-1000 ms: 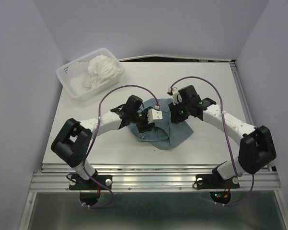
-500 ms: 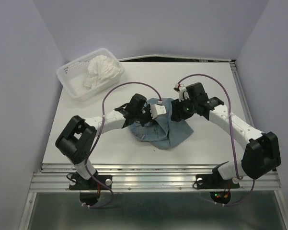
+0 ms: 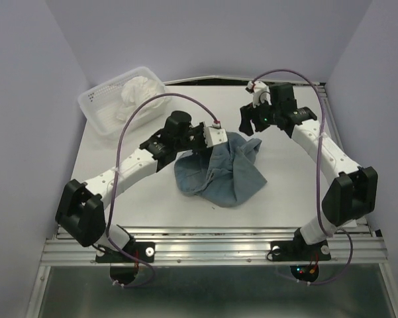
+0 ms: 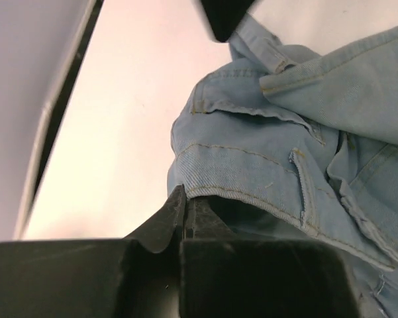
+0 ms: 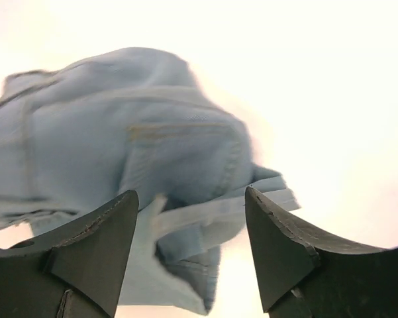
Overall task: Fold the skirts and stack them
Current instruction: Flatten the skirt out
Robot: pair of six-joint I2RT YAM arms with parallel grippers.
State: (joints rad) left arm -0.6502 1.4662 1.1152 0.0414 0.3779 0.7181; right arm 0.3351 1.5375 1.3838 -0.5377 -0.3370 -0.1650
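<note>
The left pincer (image 3: 220, 137) is clamped shut on a stitched edge of the blue skirt (image 3: 218, 173). In the wrist view its dark fingers (image 4: 180, 213) meet at the hem with no gap, and the cloth (image 4: 265, 152) bunches up behind them. The skirt lies crumpled near the middle of the desk (image 3: 281, 199), its far edge gathered up at that pincer and the rest spread loosely toward the near side.

The right pincer (image 3: 251, 119) hangs above the far right part of the desk, just beyond the skirt's far corner. Its jaws are wide and hold nothing, and its own camera looks down between them (image 5: 190, 195) at the cloth (image 5: 152, 132) below.

The white skirt (image 3: 139, 93) sits bundled in the basket (image 3: 100, 111) at the far left corner, well apart from the blue one.
</note>
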